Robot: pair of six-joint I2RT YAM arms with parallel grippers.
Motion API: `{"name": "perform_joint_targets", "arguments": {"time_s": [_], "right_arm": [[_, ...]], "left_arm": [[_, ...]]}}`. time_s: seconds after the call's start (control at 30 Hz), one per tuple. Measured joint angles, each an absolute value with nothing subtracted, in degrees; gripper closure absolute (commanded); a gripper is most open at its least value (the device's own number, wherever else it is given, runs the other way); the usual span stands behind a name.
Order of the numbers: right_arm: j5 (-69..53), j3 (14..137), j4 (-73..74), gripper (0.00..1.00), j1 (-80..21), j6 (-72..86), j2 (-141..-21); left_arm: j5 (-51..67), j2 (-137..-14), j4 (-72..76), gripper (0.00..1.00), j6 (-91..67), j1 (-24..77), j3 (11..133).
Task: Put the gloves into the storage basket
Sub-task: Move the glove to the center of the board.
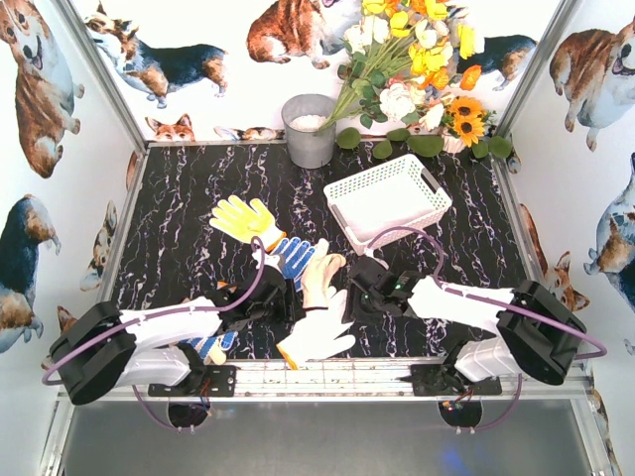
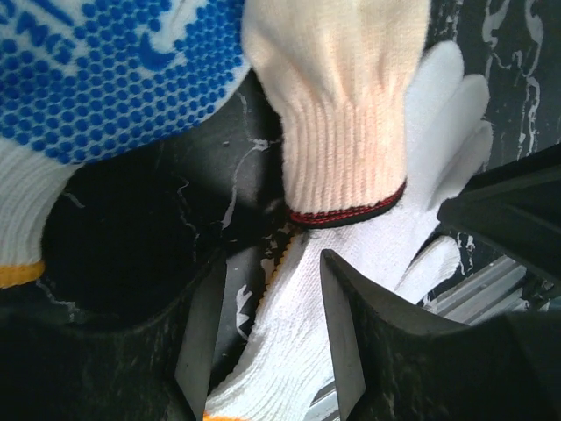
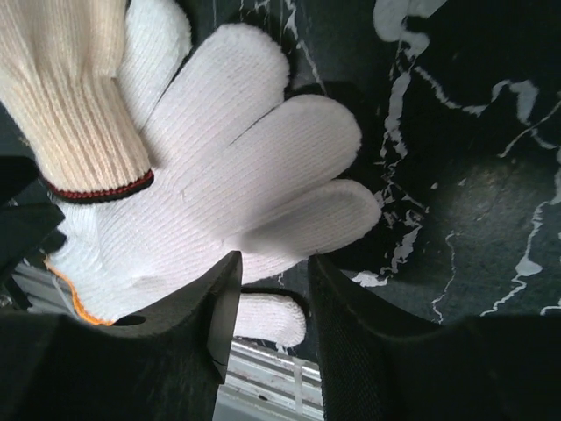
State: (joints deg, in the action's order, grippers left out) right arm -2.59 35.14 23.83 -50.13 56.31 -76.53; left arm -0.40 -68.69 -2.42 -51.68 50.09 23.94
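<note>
A white glove lies palm-flat near the front edge, and a cream glove overlaps its palm. My left gripper is open low over the table; in the left wrist view the white glove's cuff lies between the jaws. My right gripper is open; in the right wrist view it stands astride the white glove's thumb. A blue dotted glove and a yellow glove lie behind. Another blue glove shows under my left arm. The white storage basket sits at the back right, with no gloves in it.
A grey metal bucket stands at the back centre. A bunch of flowers leans over the back right corner. The metal rail runs along the table's front edge, close under both grippers.
</note>
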Motion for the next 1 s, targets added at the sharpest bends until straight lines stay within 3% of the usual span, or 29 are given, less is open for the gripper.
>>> {"name": "perform_joint_targets", "arguments": {"time_s": [0.5,0.8,1.0], "right_arm": [[5.5,40.3,24.2,0.92,-49.0,53.9,-82.5],[5.2,50.1,33.0,0.98,-49.0,46.9,-90.7],[4.7,56.2,39.1,0.96,-49.1,43.5,-95.6]], "left_arm": [[-0.5,-75.6,6.2,0.99,-54.3,52.7,23.9],[-7.9,-75.1,6.2,1.00,-56.0,52.3,23.8],[-7.9,-74.4,6.3,1.00,-55.9,49.3,23.6]]}}
